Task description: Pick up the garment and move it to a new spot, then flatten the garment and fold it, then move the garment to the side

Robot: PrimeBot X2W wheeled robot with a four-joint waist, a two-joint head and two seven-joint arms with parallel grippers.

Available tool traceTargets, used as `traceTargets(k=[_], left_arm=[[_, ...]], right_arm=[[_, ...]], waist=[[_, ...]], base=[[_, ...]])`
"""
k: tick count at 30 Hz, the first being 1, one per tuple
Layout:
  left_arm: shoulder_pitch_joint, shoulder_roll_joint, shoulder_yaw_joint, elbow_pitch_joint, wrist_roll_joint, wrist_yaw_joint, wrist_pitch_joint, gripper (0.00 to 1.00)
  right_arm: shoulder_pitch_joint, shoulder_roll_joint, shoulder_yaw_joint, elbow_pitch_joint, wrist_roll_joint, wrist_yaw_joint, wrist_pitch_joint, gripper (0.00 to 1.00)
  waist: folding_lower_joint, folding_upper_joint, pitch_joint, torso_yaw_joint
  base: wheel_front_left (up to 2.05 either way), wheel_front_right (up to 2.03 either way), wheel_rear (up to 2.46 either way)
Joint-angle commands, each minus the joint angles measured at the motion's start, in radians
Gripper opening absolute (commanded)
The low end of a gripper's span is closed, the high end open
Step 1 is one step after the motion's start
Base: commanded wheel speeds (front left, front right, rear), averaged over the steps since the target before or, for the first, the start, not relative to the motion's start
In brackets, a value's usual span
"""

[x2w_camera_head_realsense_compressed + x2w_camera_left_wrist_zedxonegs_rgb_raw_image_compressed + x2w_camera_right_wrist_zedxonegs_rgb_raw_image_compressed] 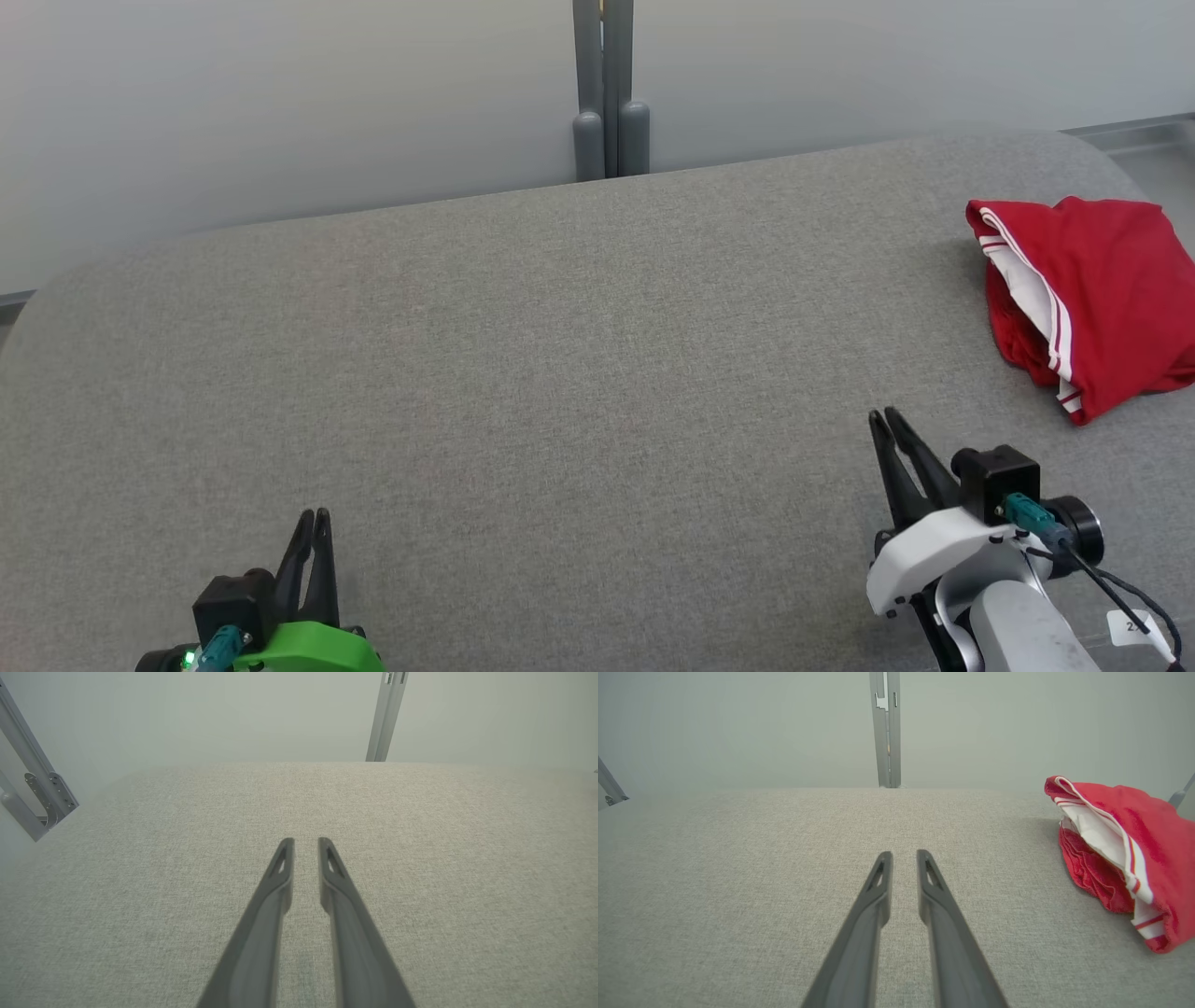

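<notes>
the red garment [1088, 299], white-striped, lies in a loose, doubled-over heap at the far right of the grey bench [560, 355], well apart from both arms. the right jaws hover nearest it and the left jaws at the near left. both pairs stand slightly apart, gripping nothing. this fits cloth waiting to be picked up, or cloth folded roughly and set aside. either way, a sideways nudge looks likely to undo the heap.

Looks like a bare robot test lab; grey fabric-covered worktop [560, 327] before a plain pale wall [280, 93]; grey metal frame post [607, 93] behind.
</notes>
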Motion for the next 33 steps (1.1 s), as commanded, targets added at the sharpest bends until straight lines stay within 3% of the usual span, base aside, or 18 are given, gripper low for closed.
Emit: traceTargets(k=[1,33], left_arm=[[-0.005,0.0,0.005,0.004,-0.012,-0.001,0.007,0.0],[-0.035,0.003,0.049,-0.06,-0.578,-0.023,0.148,0.0]], right_arm=[[-0.003,0.0,-0.006,0.003,0.013,0.0,0.006,0.0],[0.029,0.009,-0.073,-0.077,0.6,0.0,0.149,0.0]], waist=[[0.0,0.0,0.0,0.0],[0.0,0.0,0.001,0.021]], base=[[0.0,0.0,0.0],[0.0,0.0,0.0]])
